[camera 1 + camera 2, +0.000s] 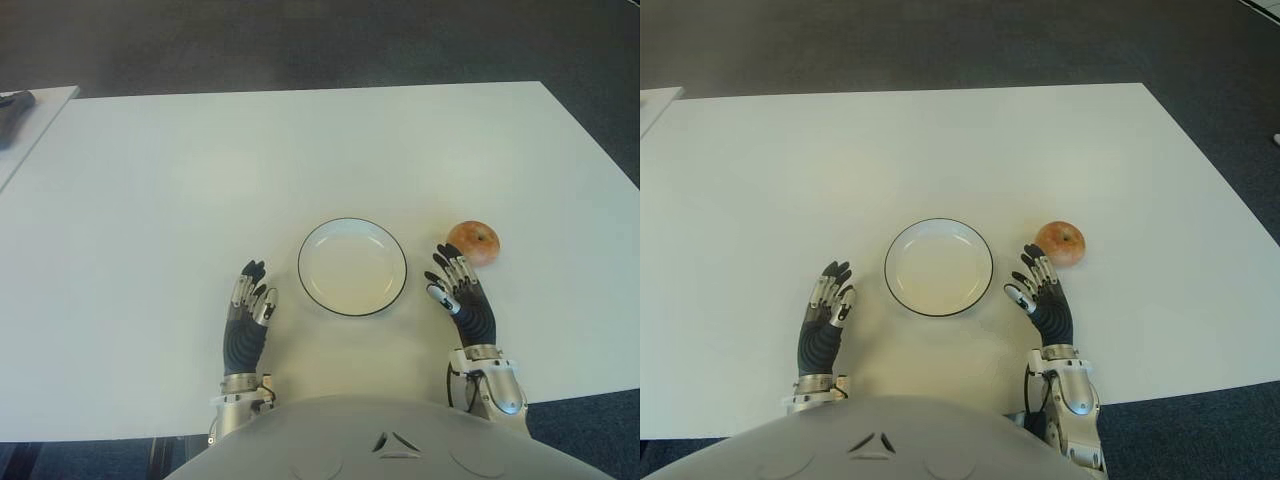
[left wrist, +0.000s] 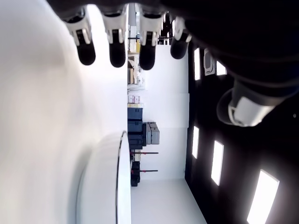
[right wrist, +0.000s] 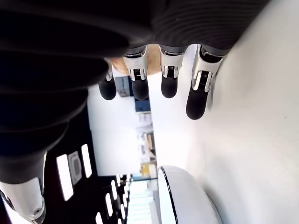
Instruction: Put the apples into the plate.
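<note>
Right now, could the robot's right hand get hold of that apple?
Probably yes. The apple sits just beyond the right hand, whose open fingers point just left of it, with nothing between them.

Lab or office: white table (image 1: 200, 180), ceiling light panels (image 2: 217, 161).

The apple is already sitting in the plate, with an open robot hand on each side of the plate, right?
Not quite: the apple lies on the table beside the plate, just beyond the right robot hand, as the left eye view shows. The left robot hand is open too.
</note>
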`<state>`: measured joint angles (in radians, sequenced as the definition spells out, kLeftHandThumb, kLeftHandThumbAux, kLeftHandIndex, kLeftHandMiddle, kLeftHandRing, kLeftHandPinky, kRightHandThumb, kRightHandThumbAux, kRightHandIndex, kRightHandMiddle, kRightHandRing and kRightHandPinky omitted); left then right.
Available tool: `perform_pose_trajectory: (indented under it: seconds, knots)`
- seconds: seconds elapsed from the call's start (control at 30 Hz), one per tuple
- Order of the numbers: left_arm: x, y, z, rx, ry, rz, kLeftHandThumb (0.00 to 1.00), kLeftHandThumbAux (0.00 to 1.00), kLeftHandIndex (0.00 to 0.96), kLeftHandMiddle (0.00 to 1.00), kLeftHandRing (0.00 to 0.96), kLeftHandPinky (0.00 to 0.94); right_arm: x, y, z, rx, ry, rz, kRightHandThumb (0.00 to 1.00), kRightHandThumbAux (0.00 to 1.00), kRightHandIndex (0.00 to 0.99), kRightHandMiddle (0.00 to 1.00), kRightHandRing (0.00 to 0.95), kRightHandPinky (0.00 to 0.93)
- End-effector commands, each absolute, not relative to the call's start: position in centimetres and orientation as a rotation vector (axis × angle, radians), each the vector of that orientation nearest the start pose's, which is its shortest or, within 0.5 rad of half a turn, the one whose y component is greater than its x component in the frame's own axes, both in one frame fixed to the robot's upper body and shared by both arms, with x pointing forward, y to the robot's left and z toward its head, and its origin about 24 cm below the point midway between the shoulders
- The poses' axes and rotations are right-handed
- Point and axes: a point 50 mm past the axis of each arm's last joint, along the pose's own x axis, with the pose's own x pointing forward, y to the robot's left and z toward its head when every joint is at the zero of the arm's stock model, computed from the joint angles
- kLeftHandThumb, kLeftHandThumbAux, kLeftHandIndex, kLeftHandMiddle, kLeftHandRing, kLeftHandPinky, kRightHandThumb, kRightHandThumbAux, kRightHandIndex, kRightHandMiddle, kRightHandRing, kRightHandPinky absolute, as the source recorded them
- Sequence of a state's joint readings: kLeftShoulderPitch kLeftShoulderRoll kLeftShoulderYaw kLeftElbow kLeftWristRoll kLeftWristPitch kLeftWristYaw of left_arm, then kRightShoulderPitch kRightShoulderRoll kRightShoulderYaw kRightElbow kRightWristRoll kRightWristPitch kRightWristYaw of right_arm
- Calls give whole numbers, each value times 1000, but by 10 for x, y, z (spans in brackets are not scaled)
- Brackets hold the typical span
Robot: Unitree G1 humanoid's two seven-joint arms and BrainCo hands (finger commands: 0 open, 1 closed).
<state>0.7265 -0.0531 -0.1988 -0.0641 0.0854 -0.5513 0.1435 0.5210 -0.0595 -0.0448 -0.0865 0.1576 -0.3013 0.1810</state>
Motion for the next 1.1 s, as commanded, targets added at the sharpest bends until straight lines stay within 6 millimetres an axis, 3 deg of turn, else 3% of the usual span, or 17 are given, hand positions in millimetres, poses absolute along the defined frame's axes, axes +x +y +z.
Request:
perform_pose_trajectory:
  seconds: [0.03,0.87,0.93,1.1]
  knots:
    - [91,133,-11,-35,93,170,90,457,99,137,124,146,131,-191,-15,59,153,-41,254,662,11,44,31,51]
    - [92,132,-11,-48,95,178,112,437,102,125,110,137,130,-192,-13,66,139,-35,267,641,13,52,36,47]
    - [92,132,-11,-46,93,179,115,437,104,127,112,140,130,-191,-11,70,130,-31,268,642,14,52,37,51]
    - [93,131,-11,-42,96,175,114,442,100,129,113,132,125,-182,24,77,63,1,261,647,16,55,40,50]
